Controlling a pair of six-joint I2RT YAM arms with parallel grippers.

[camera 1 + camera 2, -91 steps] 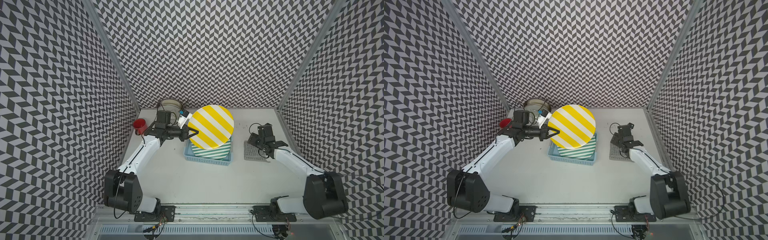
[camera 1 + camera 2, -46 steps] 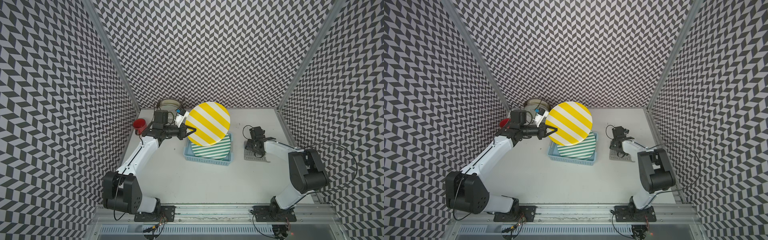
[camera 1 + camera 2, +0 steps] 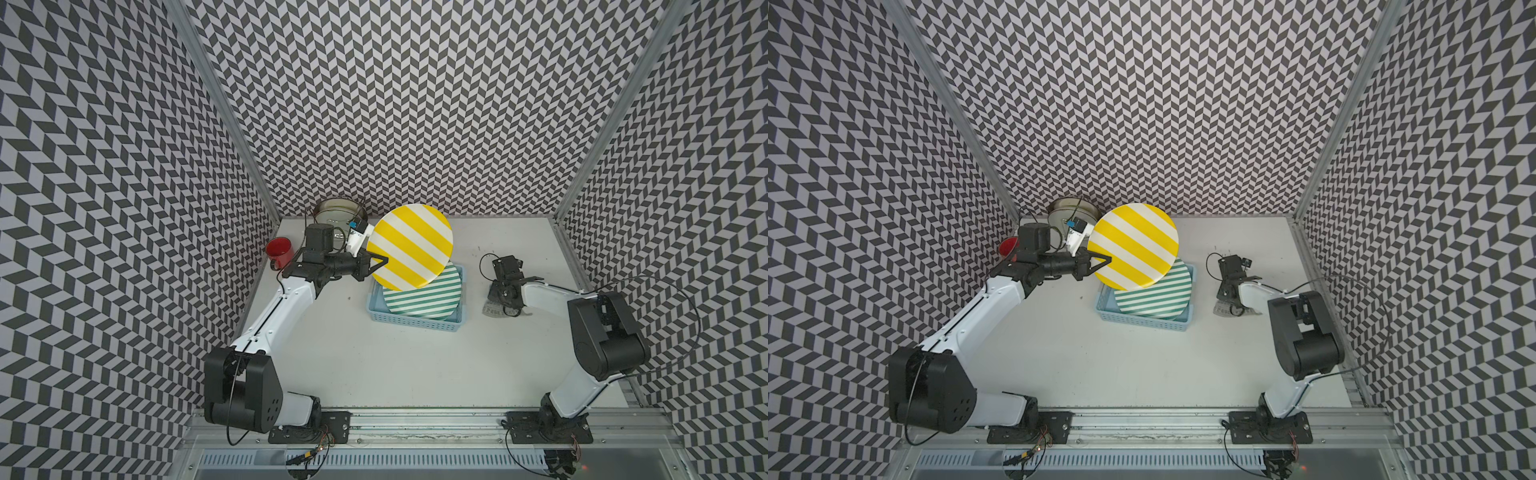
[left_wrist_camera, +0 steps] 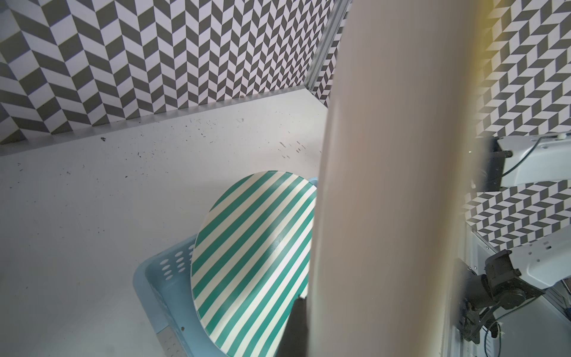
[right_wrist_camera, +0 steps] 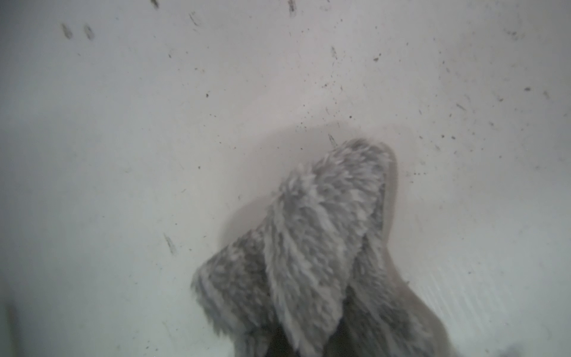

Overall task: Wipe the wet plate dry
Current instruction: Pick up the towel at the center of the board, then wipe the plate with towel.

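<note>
A yellow-and-white striped plate (image 3: 409, 247) (image 3: 1133, 247) hangs tilted on edge above the basket, and my left gripper (image 3: 380, 262) (image 3: 1106, 261) is shut on its left rim. The left wrist view has this plate (image 4: 395, 185) edge-on and blurred, with one dark finger (image 4: 296, 330) against it. At the right a grey fluffy cloth (image 3: 492, 311) (image 3: 1223, 311) lies on the table. My right gripper (image 3: 503, 304) (image 3: 1231, 306) points down onto it. In the right wrist view the cloth (image 5: 324, 231) is bunched up between the jaws of this gripper (image 5: 312, 343), which is shut on it.
A light blue basket (image 3: 415, 326) in mid-table holds a green-striped plate (image 3: 419, 297) (image 4: 253, 247) lying under the yellow one. A red mug (image 3: 280, 251) and a metal pot (image 3: 336, 212) stand at the back left, close behind my left arm.
My right arm has lowered its gripper onto the cloth, and the jaws have closed on it. The left gripper has shifted the yellow plate slightly left.
</note>
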